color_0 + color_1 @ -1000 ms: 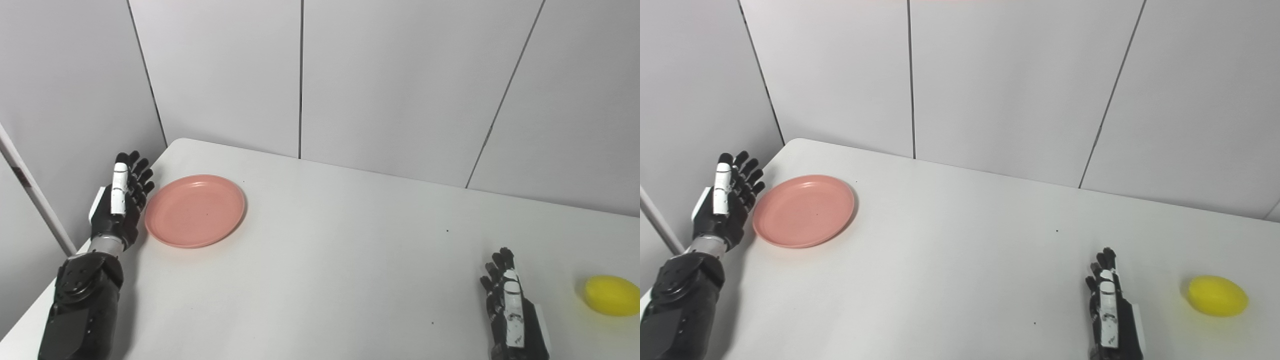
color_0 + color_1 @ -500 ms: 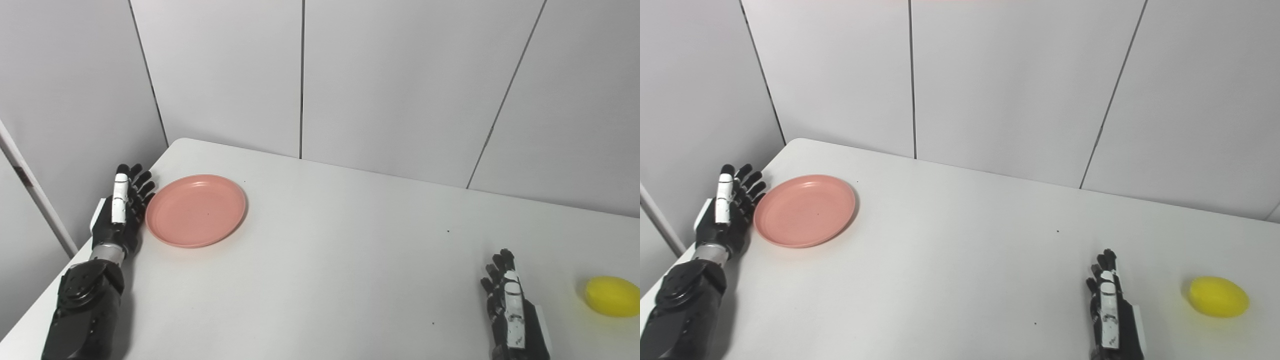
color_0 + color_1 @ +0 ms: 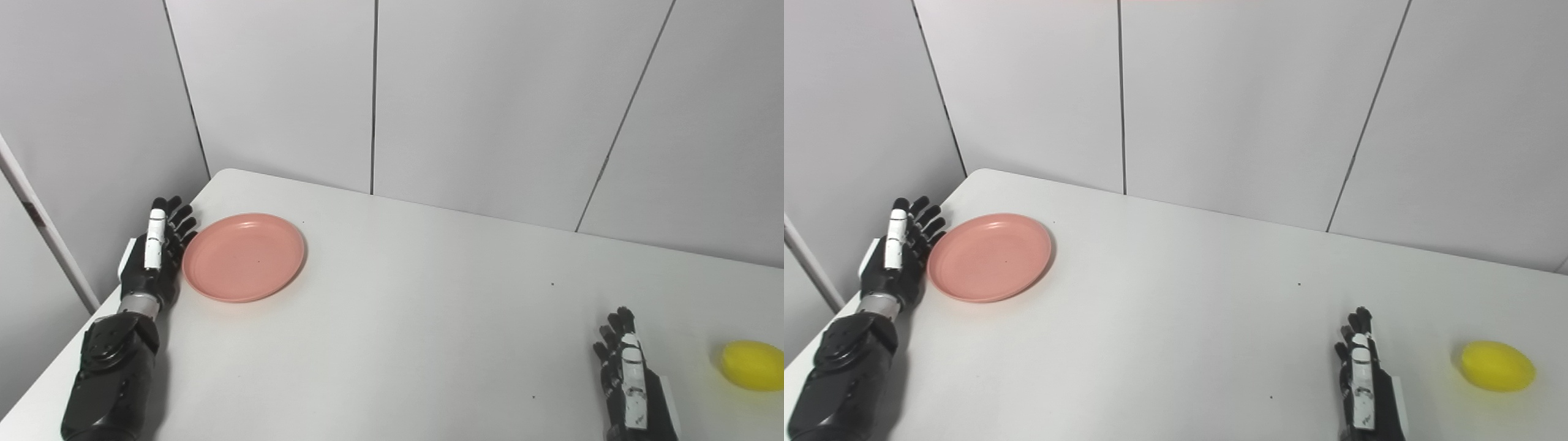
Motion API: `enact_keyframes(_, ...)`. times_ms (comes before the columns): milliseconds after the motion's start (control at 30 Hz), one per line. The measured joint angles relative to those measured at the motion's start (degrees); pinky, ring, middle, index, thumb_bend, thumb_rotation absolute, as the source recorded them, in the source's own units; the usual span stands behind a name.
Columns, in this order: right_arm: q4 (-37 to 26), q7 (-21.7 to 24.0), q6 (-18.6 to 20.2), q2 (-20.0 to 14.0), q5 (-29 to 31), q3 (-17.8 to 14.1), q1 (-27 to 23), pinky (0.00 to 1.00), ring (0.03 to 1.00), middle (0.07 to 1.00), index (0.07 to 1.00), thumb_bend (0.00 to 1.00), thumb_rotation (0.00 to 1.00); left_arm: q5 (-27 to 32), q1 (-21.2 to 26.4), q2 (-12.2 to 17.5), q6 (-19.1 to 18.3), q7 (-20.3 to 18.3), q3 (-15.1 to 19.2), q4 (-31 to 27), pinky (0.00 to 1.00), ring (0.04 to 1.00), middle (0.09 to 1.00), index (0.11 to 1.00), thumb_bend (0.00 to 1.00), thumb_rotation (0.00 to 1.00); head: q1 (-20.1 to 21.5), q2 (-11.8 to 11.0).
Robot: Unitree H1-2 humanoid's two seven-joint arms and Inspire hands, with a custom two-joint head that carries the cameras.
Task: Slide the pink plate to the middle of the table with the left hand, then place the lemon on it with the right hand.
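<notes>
The left hand [image 3: 152, 257] stands edge-up at the left rim of the pink plate [image 3: 244, 257], fingers [image 3: 177, 223] extended and spread, holding nothing; contact between the fingers and the rim appears likely but cannot be confirmed. Compared with one second ago, the left hand has lowered toward the desk [image 3: 392, 318] and closed the gap to the plate rim; the whole scene has also shifted slightly right in both views, which indicates camera motion, so the plate itself shows no clear displacement. The plate lies flat near the far-left corner of the desk, well apart from the desk centre. The right hand [image 3: 1363, 383] remains low, far right of the plate, fingers extended, empty, unchanged. The lemon [image 3: 1497, 365] rests on the desk, near that hand and farther still from the plate.
</notes>
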State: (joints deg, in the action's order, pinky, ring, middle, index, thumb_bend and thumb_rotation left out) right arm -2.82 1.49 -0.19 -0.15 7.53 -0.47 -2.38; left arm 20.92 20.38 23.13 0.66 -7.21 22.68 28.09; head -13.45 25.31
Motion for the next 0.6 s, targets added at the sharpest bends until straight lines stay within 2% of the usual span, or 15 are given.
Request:
enact_keyframes(200, 0.0, 0.1, 0.0, 0.0, 0.1, -0.1, 0.0, 1.00, 1.000, 1.000, 1.000, 0.16, 1.00, 0.0, 0.6, -0.4, -1.1, 0.2, -1.5, -0.8, 1.00, 0.978, 0.968, 0.957, 0.53, 1.00, 0.2, -0.1)
enact_keyframes(300, 0.0, 0.1, 0.0, 0.0, 0.1, -0.1, 0.0, 1.00, 1.000, 1.000, 1.000, 0.15, 1.00, 0.1, 1.0, -0.5, -2.1, 0.2, -1.8, -1.0, 1.00, 0.975, 0.963, 0.957, 0.55, 1.00, 0.2, 0.0)
enact_keyframes(600, 0.1, 0.1, 0.0, 0.0, 0.1, -0.2, 0.0, 1.00, 1.000, 1.000, 1.000, 0.16, 1.00, 0.1, 2.6, -0.6, -2.0, 0.0, -3.0, 1.0, 0.99, 0.972, 0.966, 0.959, 0.56, 1.00, 0.5, 0.0)
